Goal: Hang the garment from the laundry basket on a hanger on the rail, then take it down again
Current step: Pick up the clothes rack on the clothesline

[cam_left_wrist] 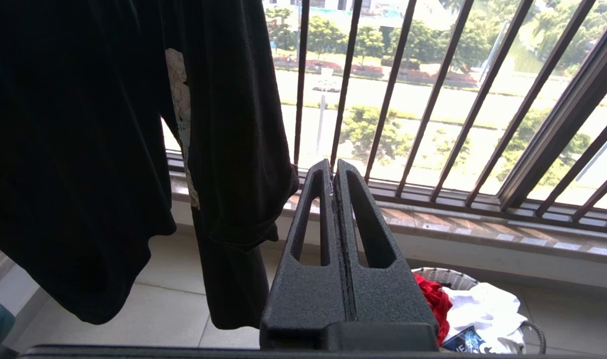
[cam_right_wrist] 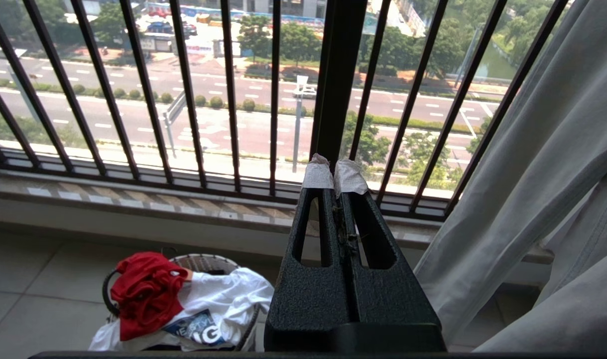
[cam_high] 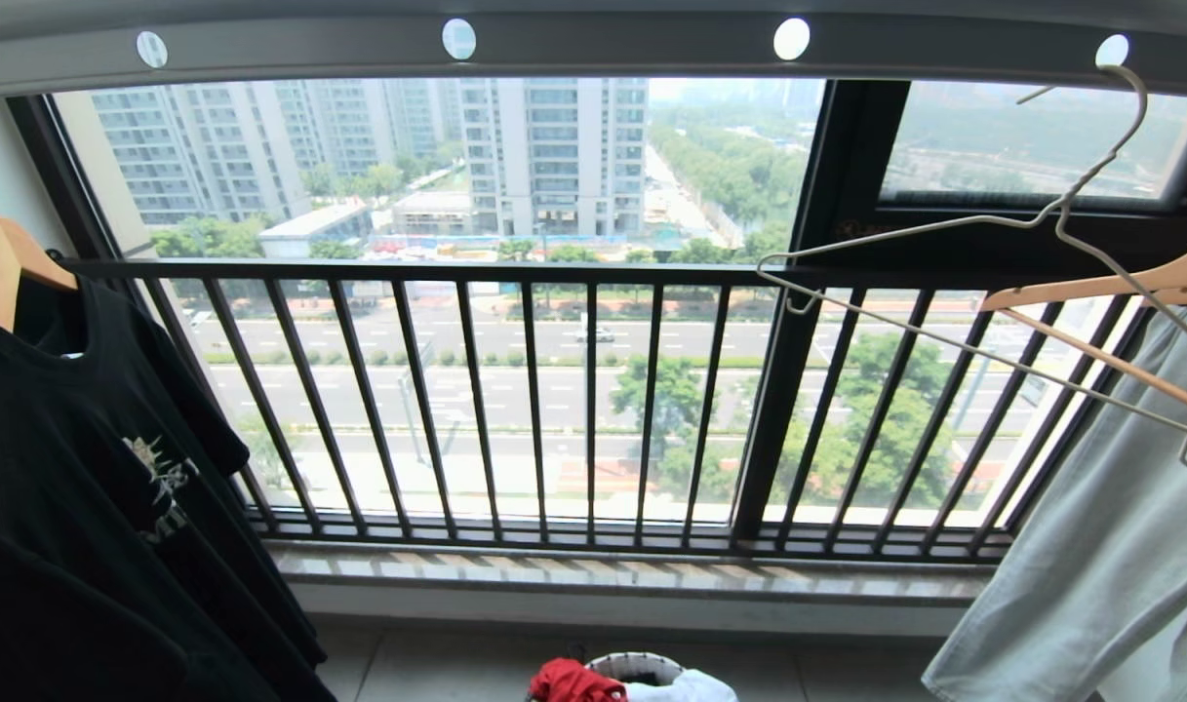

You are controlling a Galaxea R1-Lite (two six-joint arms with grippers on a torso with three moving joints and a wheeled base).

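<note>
filling most of the head view, the window (cam_high: pixel 437 195) looks out on tower blocks and a wide road, with a black railing (cam_high: pixel 515 390) of upright bars across its lower half and a pale sill (cam_high: pixel 613 575) beneath. above it runs the grey rail (cam_high: pixel 593 54) with its row of round holes. on the left a black t-shirt (cam_high: pixel 86 487) hangs from a wooden hanger (cam_high: pixel 3 258); on the right pale grey cloth (cam_high: pixel 1110 546) hangs from another wooden hanger (cam_high: pixel 1129 283). the thin wire hanger (cam_high: pixel 1003 292) is hooked into the rightmost hole of the rail, bare, tilted, just in front of that wooden hanger.

down on the tiled floor (cam_high: pixel 437 663) under the sill stands the round laundry basket (cam_right_wrist: pixel 203 262). the red garment (cam_right_wrist: pixel 146 291) lies bunched at the basket's left side, draped over the rim, touching a white cloth (cam_right_wrist: pixel 223 294) with a printed patch that fills the rest of the basket. only the tops of the three show at the bottom edge of the head view.

neither arm shows in the head view. the left gripper (cam_left_wrist: pixel 333 167) points toward the railing, near the black t-shirt's sleeve, its jaws pressed together on nothing. the right gripper (cam_right_wrist: pixel 334 167), fingertips (cam_right_wrist: pixel 317 175) wrapped in white tape, also points at the railing beside the grey cloth, closed and empty, well above the basket.
</note>
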